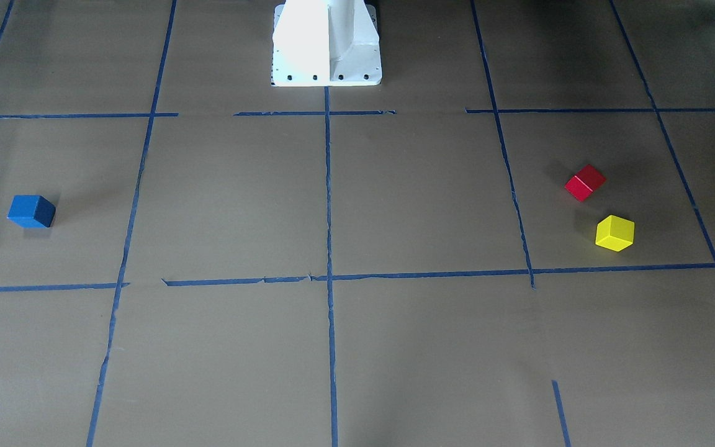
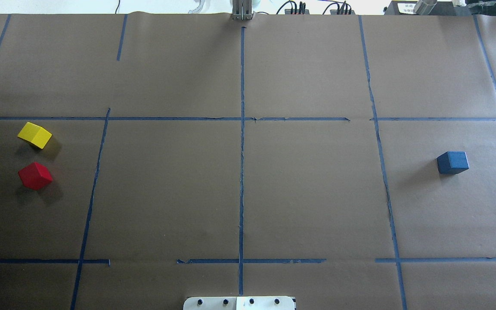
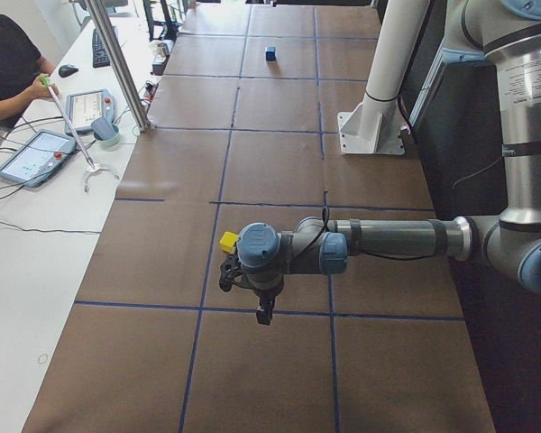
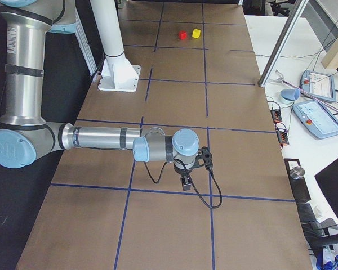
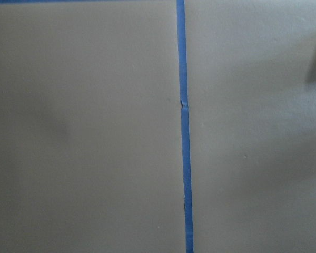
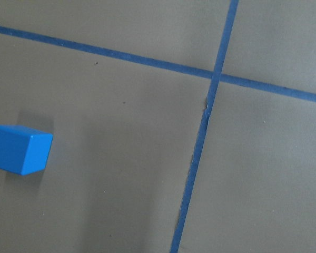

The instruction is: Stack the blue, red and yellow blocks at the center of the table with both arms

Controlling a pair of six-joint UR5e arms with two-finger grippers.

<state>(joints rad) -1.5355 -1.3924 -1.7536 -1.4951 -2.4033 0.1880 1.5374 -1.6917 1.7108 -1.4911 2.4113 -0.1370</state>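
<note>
The left gripper (image 3: pixel 264 315) points down over the table (image 3: pixel 279 171) at the end of the near arm, which reaches out level in the exterior left view. From this side I cannot tell whether its fingers are apart or together. The yellow block (image 3: pixel 229 241) shows just behind the wrist, and the blue block (image 3: pixel 270 53) lies at the table's far end.

In the exterior right view the right gripper (image 4: pixel 186 183) also points down from the near arm, above the brown paper. Here too I cannot tell how the fingers stand. The red block (image 4: pixel 183 35) and the yellow block sit side by side at the far end.

The front-facing view has the blue block alone at its left. The red and yellow blocks are at its right, the red one nearer the white pedestal (image 1: pixel 326 43). The central tape line (image 1: pixel 328 186) runs between the two groups, well apart from all three.

Overhead, the yellow and red blocks lie near each other but not touching at the left edge, with the yellow farther from the robot. The blue block is well off to the right.

The left wrist view shows only paper and two tape lines.

The right wrist view has the blue block flat on the paper at its left edge, apart from a crossing of tape lines.
</note>
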